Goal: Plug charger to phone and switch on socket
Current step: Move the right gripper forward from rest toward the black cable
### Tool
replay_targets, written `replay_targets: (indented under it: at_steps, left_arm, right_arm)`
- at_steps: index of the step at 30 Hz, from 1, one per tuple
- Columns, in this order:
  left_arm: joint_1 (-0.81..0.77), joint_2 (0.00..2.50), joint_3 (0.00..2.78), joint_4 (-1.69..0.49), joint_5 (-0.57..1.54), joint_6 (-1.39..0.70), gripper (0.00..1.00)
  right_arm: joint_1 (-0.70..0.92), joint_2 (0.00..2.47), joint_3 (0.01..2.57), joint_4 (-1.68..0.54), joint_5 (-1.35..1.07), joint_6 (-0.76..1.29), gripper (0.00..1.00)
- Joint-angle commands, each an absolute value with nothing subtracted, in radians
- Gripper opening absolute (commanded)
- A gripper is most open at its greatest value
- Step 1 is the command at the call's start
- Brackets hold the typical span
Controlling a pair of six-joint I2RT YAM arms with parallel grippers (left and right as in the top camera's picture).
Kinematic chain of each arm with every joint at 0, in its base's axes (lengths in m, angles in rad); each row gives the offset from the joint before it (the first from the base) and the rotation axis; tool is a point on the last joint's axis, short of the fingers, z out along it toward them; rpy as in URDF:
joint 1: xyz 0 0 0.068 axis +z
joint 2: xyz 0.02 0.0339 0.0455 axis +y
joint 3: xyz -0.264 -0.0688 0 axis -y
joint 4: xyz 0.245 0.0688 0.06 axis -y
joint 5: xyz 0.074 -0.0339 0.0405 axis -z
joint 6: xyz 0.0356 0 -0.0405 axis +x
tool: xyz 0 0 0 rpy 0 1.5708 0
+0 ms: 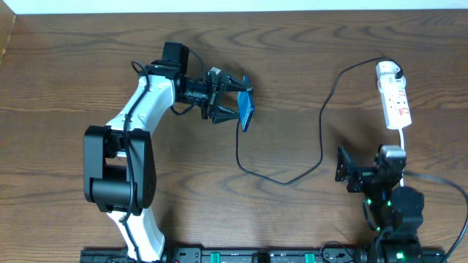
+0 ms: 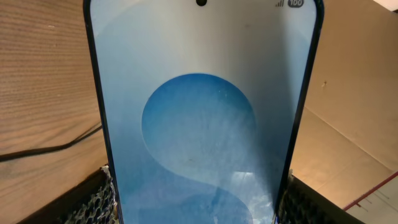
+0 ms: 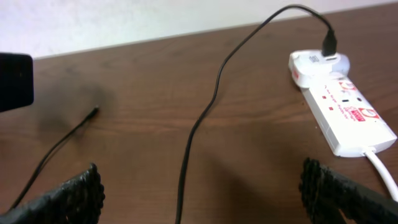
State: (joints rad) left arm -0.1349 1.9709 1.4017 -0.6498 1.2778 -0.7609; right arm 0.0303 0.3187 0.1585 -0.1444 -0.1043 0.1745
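My left gripper (image 1: 232, 102) is shut on the phone (image 1: 246, 108), holding it on edge above the table. In the left wrist view the lit blue-and-white screen of the phone (image 2: 199, 112) fills the frame, and the mesh fingers (image 2: 93, 196) press its two long edges. The charger (image 1: 322, 128), a thin black cable, runs from a white plug (image 1: 387, 71) in the socket (image 1: 397, 102) and loops across the table. Its connector tip (image 3: 94, 112) lies on the wood, apart from the phone (image 3: 13, 81). My right gripper (image 3: 202, 199) stands open above the cable, short of the socket (image 3: 348, 115).
The socket's white cord (image 3: 382, 171) trails toward my right arm (image 1: 391, 197). The table's far edge meets a white wall (image 3: 124, 18). The left arm's white and black links (image 1: 124, 153) take up the left side of the table.
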Motion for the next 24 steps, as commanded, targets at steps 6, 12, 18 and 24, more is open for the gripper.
replay_targets:
  at_steps: [6,12,18,24]
  left_arm:
    - [-0.134,1.943,1.407,-0.641,1.328,-0.765,0.63]
    - [-0.134,1.943,1.407,-0.630,1.328,-0.831,0.63]
    - [-0.134,1.943,1.407,-0.593,1.328,-1.003,0.63]
    - [-0.134,1.943,1.407,-0.588,1.328,-1.193,0.63]
  right_arm:
    - [0.038,0.682,0.456,-0.256,-0.179,0.159,0.99]
    - [0.038,0.898,0.674,-0.398,-0.262,0.128,0.99]
    - [0.038,1.058,0.836,-0.540,-0.348,0.111,0.99]
    - [0.038,1.187,0.936,-0.637,-0.442,0.107,0.99]
